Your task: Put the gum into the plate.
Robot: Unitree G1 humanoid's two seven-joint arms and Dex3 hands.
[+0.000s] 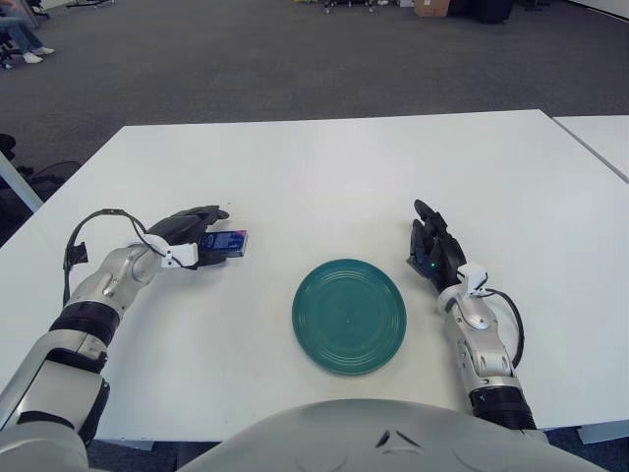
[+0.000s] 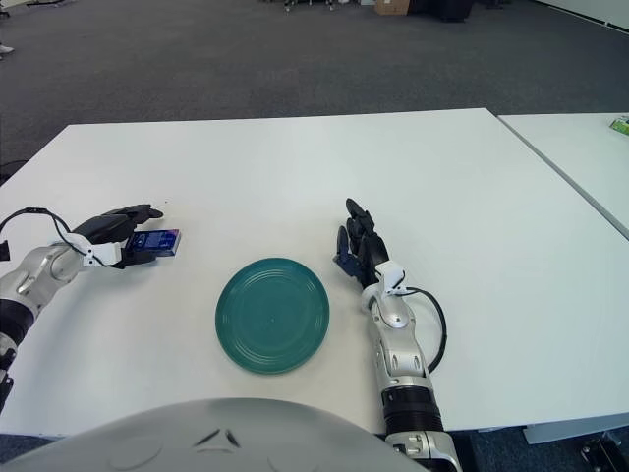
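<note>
A small blue pack of gum [image 1: 226, 242] lies between the open fingers and thumb of my left hand [image 1: 197, 237], at the left side of the white table and left of the plate. The black fingers are not closed around the pack, which sits on the table surface. A round teal plate [image 1: 349, 316] lies flat near the front middle of the table and holds nothing. My right hand [image 1: 434, 250] shows just right of the plate with its fingers relaxed and nothing in them.
The white table [image 1: 334, 167] stretches far back behind the plate. A second white table [image 2: 590, 147] stands at the right, across a narrow gap. Grey carpet lies beyond the far edge.
</note>
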